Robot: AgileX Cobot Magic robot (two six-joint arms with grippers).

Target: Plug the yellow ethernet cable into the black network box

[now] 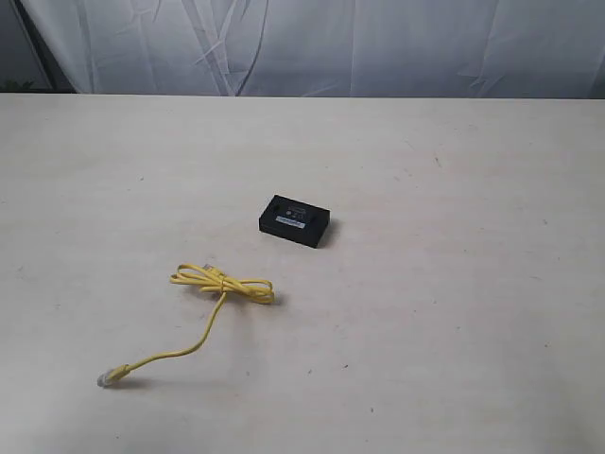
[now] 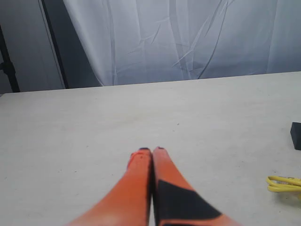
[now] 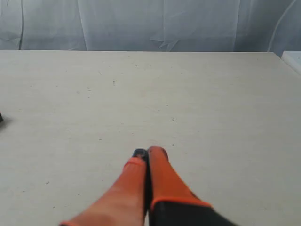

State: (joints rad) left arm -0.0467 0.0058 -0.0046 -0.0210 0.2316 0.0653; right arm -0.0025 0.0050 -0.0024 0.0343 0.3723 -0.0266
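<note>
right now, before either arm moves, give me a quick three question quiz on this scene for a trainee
1. True or false: the thin bright-yellow ethernet cable is already plugged into the small flat black plastic network box.
2. Multiple choice: the left hand and the right hand are A) wide open, B) shut and empty, C) shut on the cable.
3. Short answer: in the exterior view, which lies nearer the camera, the cable or the box?

Key
1. False. They lie apart, with both plugs free.
2. B
3. The cable
</note>
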